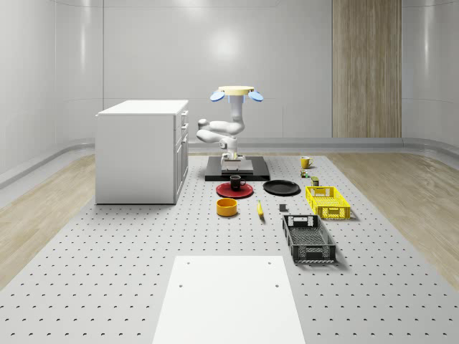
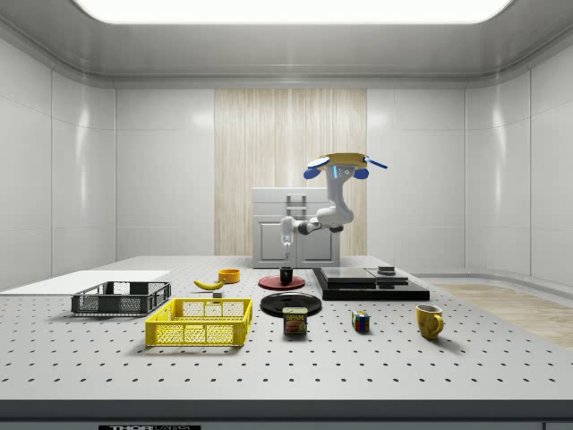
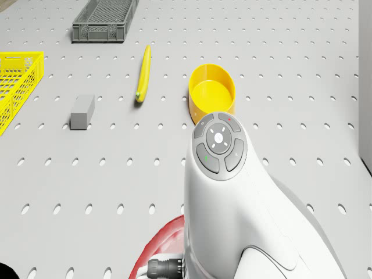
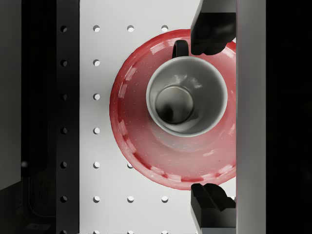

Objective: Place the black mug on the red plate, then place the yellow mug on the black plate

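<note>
The black mug [image 1: 235, 182] [image 2: 286, 275] stands upright on the red plate [image 1: 234, 190] [image 2: 281, 283]. From the wrist I look straight down into the mug [image 4: 186, 96], its handle near one finger, the red plate [image 4: 131, 126] under it. My gripper [image 1: 233, 159] [image 2: 286, 244] [image 4: 212, 119] hangs open a little above the mug, fingers [image 4: 210, 34] wide apart and clear of it. The drone [image 1: 236, 92] [image 2: 339, 164] hovers over the black platform just behind the plate. The black plate [image 1: 281, 188] [image 2: 291, 304] lies beside the red one. The yellow mug [image 1: 305, 163] [image 2: 429, 321] stands apart, towards the whole-scene view's right.
A white cabinet [image 1: 140, 150] stands at the whole-scene view's left of the black platform [image 1: 237, 168]. In front of the plates lie a yellow bowl [image 1: 227, 206] [image 3: 212, 93], a banana [image 3: 143, 72], a grey block [image 3: 82, 111], a yellow crate [image 1: 328, 201] and a dark crate [image 1: 308, 238].
</note>
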